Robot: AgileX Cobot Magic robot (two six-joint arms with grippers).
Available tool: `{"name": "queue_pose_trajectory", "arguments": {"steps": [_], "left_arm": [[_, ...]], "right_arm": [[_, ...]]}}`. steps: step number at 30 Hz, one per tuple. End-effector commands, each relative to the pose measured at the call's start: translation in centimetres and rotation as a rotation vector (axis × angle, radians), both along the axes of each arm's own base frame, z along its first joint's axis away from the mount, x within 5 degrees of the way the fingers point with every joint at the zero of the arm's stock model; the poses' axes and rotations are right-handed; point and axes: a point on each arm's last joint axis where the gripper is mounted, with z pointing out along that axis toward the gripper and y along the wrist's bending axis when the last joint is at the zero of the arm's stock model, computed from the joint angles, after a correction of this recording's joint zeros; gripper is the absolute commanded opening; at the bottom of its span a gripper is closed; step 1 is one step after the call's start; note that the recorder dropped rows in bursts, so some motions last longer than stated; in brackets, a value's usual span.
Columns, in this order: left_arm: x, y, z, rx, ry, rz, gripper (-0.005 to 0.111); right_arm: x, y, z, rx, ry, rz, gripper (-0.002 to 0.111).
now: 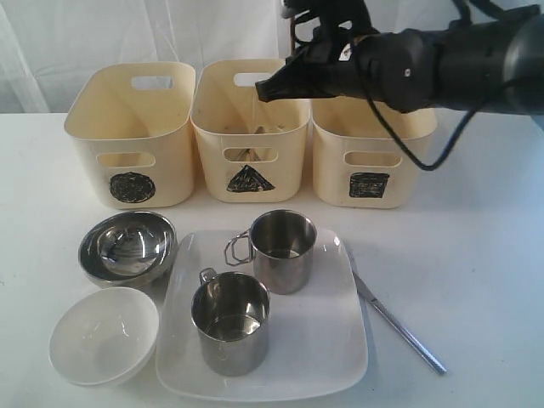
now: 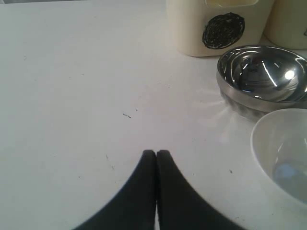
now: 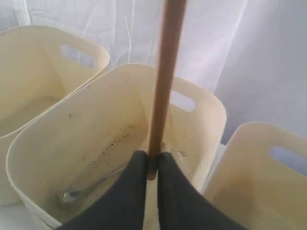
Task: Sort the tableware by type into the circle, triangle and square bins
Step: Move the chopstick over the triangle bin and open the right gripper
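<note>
The chopstick [image 3: 163, 86] was held upright over the triangle bin [image 3: 72, 143]. Its lower end was clamped between the jaws of the right gripper [image 3: 152, 165]. Whether 1 stick or a pair was gripped could not be told. The wood was judged light, stiff and thin, so it was apt to pivot or slip in so narrow a pinch. A hold nearer the middle would be steadier, though the end grip was thought enough for a drop into the bin. A spoon [image 3: 72, 195] lay on the bin's floor, so cutlery appeared to be gathered there.

Further out, 2 mugs [image 1: 283, 251] [image 1: 231, 323] stood on the plate [image 1: 323, 357], with a knife [image 1: 395, 323] just beside its right edge. The mugs were judged hard and slippery, best taken by rim or handle.

The left gripper [image 2: 156, 153] was pressed together and empty, low over bare table. The steel bowl [image 2: 261, 76], white bowl [image 2: 283, 153] and circle bin [image 2: 216, 28] were near it.
</note>
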Motion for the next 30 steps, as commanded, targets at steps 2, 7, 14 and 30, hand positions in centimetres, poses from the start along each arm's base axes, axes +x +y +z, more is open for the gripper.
{"name": "queue_pose_trajectory", "arguments": {"steps": [2, 7, 14, 30], "left_arm": [[0.0, 0.0, -0.1, -0.005, -0.003, 0.004, 0.0], [0.0, 0.0, -0.1, -0.005, -0.003, 0.004, 0.0], [0.0, 0.0, -0.1, -0.005, -0.003, 0.004, 0.0], [0.0, 0.0, -0.1, -0.005, -0.003, 0.004, 0.0]], "right_arm": [[3.2, 1.9, -3.8, -0.039, 0.086, 0.012, 0.0], [4.0, 2.8, -6.3, -0.176, 0.199, 0.082, 0.0], [4.9, 3.3, -4.6, -0.191, 0.171, 0.105, 0.024], [0.5, 0.9, 2.3, -0.23, 0.352, 0.157, 0.0]]}}
